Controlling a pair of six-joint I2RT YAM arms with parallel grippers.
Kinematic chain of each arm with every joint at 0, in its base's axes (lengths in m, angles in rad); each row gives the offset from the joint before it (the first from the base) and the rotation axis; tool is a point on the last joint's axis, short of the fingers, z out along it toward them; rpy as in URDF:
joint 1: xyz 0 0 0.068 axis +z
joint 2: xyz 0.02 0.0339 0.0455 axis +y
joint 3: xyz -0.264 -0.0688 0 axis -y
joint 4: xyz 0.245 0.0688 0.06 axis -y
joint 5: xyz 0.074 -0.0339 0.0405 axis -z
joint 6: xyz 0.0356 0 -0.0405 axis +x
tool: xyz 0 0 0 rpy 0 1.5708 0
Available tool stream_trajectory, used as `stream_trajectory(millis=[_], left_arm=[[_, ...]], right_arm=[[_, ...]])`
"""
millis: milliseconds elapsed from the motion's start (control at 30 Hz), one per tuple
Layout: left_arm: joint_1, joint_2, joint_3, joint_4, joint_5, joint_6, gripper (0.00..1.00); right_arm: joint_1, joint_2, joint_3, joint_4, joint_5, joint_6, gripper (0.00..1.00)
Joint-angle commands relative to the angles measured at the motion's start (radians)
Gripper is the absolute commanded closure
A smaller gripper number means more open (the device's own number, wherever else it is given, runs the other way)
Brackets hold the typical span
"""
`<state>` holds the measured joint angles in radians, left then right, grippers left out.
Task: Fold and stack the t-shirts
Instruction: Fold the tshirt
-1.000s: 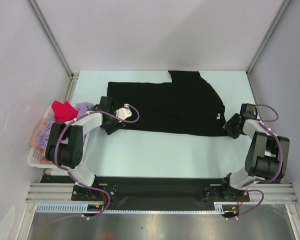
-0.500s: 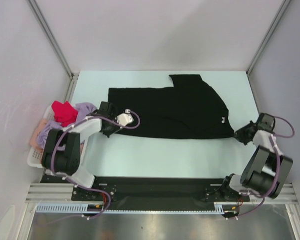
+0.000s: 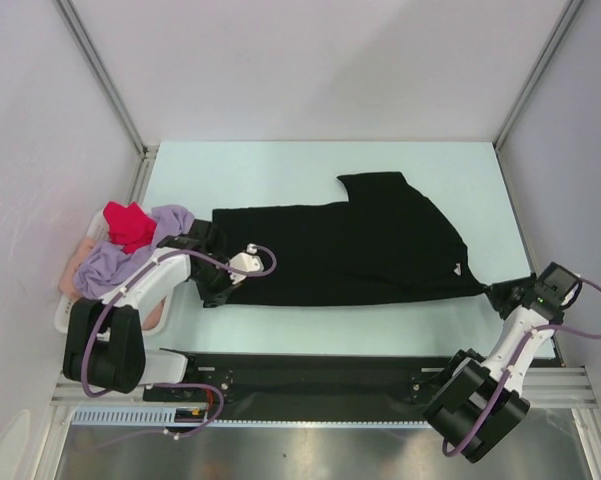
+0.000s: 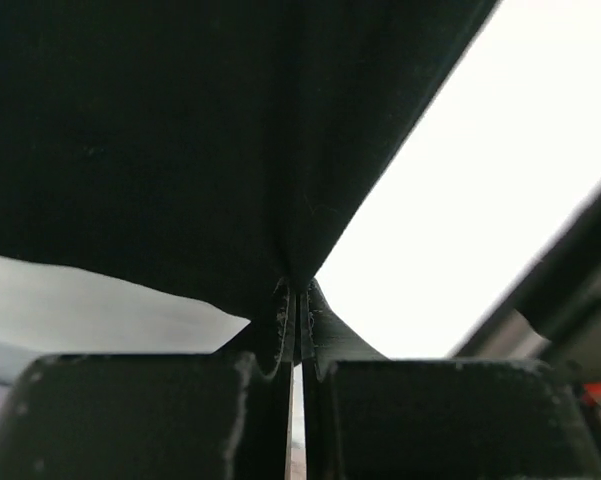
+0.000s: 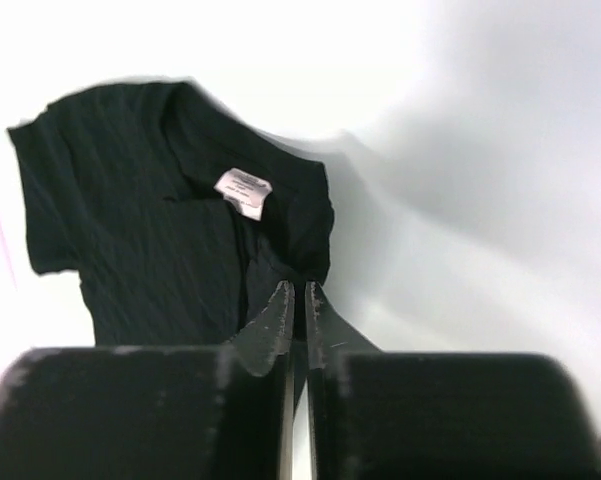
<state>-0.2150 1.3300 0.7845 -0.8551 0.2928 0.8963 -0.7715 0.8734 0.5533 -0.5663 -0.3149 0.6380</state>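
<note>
A large black t-shirt (image 3: 350, 250) lies spread across the table, stretched between both grippers. My left gripper (image 3: 209, 293) is shut on its near-left corner, and the left wrist view shows black cloth (image 4: 180, 130) pinched at the gripper (image 4: 298, 296). My right gripper (image 3: 490, 292) is shut on the shirt's right end near the collar. In the right wrist view the black t-shirt (image 5: 130, 220) and its white label (image 5: 243, 192) hang from the gripper (image 5: 300, 296). Red (image 3: 128, 222), lavender (image 3: 120, 258) and pale pink (image 3: 75, 270) t-shirts sit piled at the left.
A white lattice basket (image 3: 72, 318) holds the coloured shirts beside the table's left edge. The pale table (image 3: 310, 325) is walled on three sides, with metal posts at the back corners. The black base rail (image 3: 310, 375) runs along the near edge.
Both grippers closed on the black t-shirt and pulled back toward the near edge. The shirt slid nearer and stretched out; the right arm swung far right.
</note>
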Motion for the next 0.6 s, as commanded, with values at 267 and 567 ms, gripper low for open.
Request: stream_trajectory(millis=[267,567], left_arm=[[0.137,0.063,0.414,-0.099,0.175,-0.125,0.26],[0.184,0.432,0.741,0.18,-0.065,-0.568,0.32]], right_arm=[[0.061,0.065,0.126,0.189,-0.023,0.074,0.39],[0.613,0.634,0.728,0.178,0.14,-0.337,0.35]])
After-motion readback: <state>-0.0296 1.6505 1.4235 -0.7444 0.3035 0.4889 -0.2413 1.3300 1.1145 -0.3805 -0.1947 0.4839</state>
